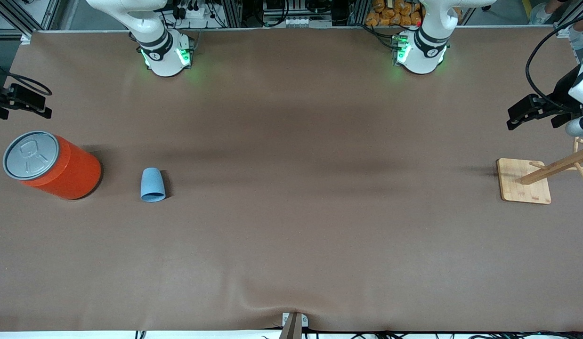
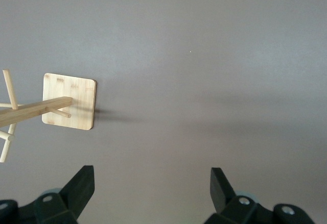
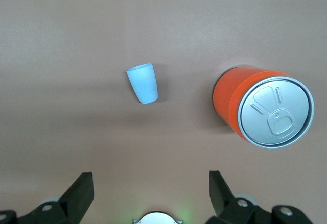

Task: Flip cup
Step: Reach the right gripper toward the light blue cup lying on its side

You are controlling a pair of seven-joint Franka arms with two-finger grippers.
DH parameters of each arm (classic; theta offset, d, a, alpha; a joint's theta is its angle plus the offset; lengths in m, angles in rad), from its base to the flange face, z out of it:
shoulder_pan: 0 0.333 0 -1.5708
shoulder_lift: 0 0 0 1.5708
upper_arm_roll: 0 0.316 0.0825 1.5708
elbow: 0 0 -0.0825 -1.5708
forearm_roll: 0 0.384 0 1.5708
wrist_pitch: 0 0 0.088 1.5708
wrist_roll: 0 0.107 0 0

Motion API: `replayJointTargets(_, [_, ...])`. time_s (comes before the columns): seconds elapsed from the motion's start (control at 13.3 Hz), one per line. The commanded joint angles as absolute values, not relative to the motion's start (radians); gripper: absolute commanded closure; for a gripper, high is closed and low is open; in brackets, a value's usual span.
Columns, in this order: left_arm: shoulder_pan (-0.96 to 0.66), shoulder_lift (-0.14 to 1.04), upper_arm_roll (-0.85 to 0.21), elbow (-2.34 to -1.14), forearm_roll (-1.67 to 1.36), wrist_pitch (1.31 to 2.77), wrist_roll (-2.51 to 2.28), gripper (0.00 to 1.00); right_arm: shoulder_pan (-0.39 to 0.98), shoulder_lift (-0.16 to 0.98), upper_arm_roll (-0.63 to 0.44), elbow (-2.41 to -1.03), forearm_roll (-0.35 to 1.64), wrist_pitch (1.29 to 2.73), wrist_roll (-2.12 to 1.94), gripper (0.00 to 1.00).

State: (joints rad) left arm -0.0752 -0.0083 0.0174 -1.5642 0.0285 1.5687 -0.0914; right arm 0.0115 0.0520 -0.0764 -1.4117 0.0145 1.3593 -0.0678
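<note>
The small light-blue cup seems to lie on its side on the brown table, its wider end toward the front camera and its narrower end toward the robots. It lies beside the orange can, toward the right arm's end of the table. In the right wrist view the cup shows well ahead of my right gripper, which is open and empty. In the front view the right gripper hangs high over the table's edge, nearer the robots than the can. My left gripper is open and empty, high over the table near the wooden stand.
A large orange can with a grey lid stands at the right arm's end, close to the cup; it also shows in the right wrist view. A wooden peg stand on a square base stands at the left arm's end.
</note>
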Motion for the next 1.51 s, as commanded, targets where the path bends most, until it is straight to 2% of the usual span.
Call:
replayJointTargets(0.0, [-0.071, 0.0, 0.012, -1.545, 0.014, 1.551, -0.08, 0.0, -0.003, 0.063, -0.063, -1.396, 0.009, 1.345, -0.06, 0.0])
replayJointTargets(0.6, [-0.068, 0.008, 0.012, -1.543, 0.012, 1.551, -0.081, 0.0, 0.002, 0.1, -0.063, -1.402, 0.012, 1.383, -0.063, 0.0])
replayJointTargets(1.13, [-0.072, 0.008, 0.011, -1.543, 0.014, 1.551, -0.08, 0.0, 0.067, 0.291, -0.061, -1.41, 0.02, 1.571, -0.084, 0.0])
replayJointTargets(1.43, [-0.072, 0.008, 0.011, -1.545, 0.014, 1.551, -0.08, 0.0, 0.078, 0.389, -0.061, -1.471, 0.018, 1.67, -0.087, 0.0])
